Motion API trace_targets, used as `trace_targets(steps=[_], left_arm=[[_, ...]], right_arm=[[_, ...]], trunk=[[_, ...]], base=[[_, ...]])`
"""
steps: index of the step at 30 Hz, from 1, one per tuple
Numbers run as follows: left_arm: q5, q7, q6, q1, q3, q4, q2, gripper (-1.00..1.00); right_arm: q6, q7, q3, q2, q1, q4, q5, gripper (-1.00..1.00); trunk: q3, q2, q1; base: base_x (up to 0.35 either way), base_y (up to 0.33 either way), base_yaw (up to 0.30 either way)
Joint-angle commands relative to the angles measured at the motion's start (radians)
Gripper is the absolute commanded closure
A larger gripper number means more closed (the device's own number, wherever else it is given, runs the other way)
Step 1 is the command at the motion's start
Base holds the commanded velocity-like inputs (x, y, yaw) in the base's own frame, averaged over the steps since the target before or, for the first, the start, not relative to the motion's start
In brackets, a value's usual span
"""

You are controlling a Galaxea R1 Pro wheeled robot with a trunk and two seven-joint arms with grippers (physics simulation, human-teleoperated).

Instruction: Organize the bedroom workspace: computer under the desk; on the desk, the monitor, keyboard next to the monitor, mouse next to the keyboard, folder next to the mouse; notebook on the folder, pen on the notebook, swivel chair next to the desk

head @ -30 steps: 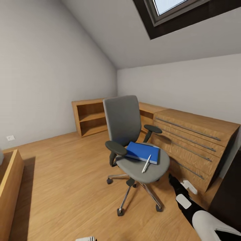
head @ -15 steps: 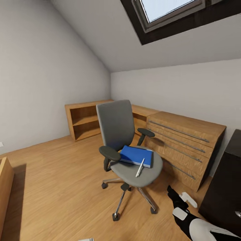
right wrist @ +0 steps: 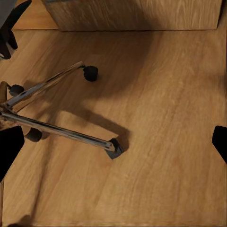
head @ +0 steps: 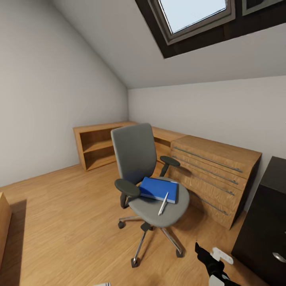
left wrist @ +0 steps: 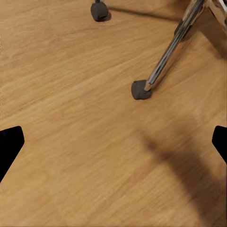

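The grey swivel chair stands in the middle of the wooden floor, left of the black desk's drawer unit. On its seat lies the blue folder. The silvery pen rests across the folder's front edge and the seat. The notebook, monitor, keyboard, mouse and computer are out of view. My right gripper hangs low in front of the chair, open and empty, above the chair's chrome base. My left gripper is open over bare floor near a castor.
A light wooden dresser with long bar handles runs along the back wall behind the chair, joined to a low open shelf. A skylight sits in the sloped ceiling. A wooden bed edge shows at far left.
The whole picture has shifted: the camera has turned right and up, bringing the black drawer unit into view. The chair, folder and pen stay put. My right arm sits lower in the picture.
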Motion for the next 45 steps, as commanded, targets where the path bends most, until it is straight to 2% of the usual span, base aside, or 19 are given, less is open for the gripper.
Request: trace_targets(steps=[1,6,14,17,27,36,40,45], left_arm=[[0.010,-0.001,-0.002,0.000,-0.001,0.001,-0.001,-1.00],[0.010,-0.001,0.001,-0.001,0.000,0.001,-0.005,-1.00],[0.011,-0.001,-0.004,-0.001,0.000,0.061,-0.004,-1.00],[0.013,-0.001,-0.005,-0.001,0.003,0.070,-0.001,-1.00],[0.039,-0.004,-0.007,-0.001,0.041,0.080,0.009,-1.00],[0.041,-0.005,-0.006,-0.001,0.044,0.080,0.009,-1.00],[0.041,-0.004,-0.006,-0.001,0.044,0.081,0.010,-1.00],[0.042,-0.004,-0.006,-0.001,0.045,0.082,0.010,-1.00]], right_arm=[[-0.004,0.010,-0.008,0.000,0.003,0.002,-0.001,-1.00],[-0.004,0.010,-0.007,-0.001,0.024,0.001,0.014,-1.00],[-0.003,0.010,-0.008,-0.001,0.034,0.002,0.084,-1.00],[-0.003,0.010,-0.008,-0.001,0.034,0.002,0.097,-1.00],[-0.002,0.010,-0.007,0.001,0.034,0.002,0.111,-1.00],[-0.002,0.010,-0.007,0.003,0.034,0.002,0.118,-1.00],[-0.002,0.009,-0.007,0.007,0.034,0.003,0.149,-1.00],[-0.002,0.008,-0.007,0.019,0.034,0.004,0.166,-1.00]], trunk=[[0.002,0.007,-0.004],[0.018,0.042,-0.023],[0.043,0.098,-0.054],[0.053,0.119,-0.065],[0.084,0.189,-0.104],[0.112,0.252,-0.138],[0.125,0.280,-0.154],[0.140,0.315,-0.173]], base=[[0.000,0.000,-0.004],[0.000,0.000,-0.001],[0.000,0.000,0.000],[0.000,0.000,0.000],[0.000,0.000,0.000],[0.000,0.000,0.000],[0.000,0.000,0.000],[0.000,0.000,0.000]])
